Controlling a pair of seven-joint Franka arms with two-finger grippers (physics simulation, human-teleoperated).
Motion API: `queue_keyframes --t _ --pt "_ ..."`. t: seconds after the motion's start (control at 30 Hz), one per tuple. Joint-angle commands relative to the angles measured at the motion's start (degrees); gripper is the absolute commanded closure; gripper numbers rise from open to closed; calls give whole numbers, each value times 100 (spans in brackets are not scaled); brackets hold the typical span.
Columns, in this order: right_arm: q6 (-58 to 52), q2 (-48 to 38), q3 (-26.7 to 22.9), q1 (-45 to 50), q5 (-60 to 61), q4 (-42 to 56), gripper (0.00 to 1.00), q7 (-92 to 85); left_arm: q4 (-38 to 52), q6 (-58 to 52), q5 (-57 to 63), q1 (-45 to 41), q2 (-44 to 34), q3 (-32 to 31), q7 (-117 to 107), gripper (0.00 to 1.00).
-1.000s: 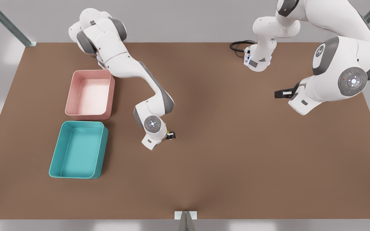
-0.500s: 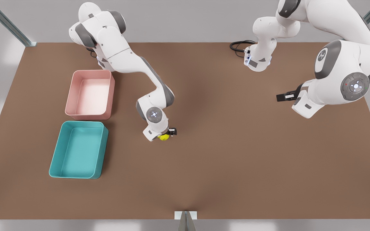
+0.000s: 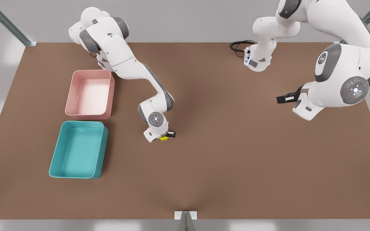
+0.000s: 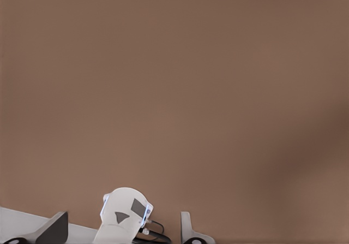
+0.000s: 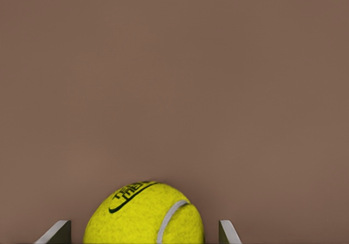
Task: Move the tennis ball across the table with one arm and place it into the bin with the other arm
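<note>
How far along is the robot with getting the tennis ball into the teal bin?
About halfway. Done: the tennis ball sits mid-table, near the bins. In hand: the right gripper straddles it, fingers set apart on either side, not yet closed. Left: grasp, lift and drop it in the teal bin, which has nothing in it. The left gripper waits at the front view's right.

Dark printed lettering on the tennis ball (image 5: 144, 218), too small to read

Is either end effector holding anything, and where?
Nothing held: right end effector straddles the tennis ball, fingers off its sides; left end effector waits, open.
</note>
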Motion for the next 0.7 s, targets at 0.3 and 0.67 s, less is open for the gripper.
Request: queue_keyframes --t 0.3,0.67 --pt "216 220 0 20 5 11 0 315 2 -2 0 8 12 -2 -155 0" --pt "163 141 0 20 14 11 0 298 -42 -2 0 8 21 -2 -164 0"
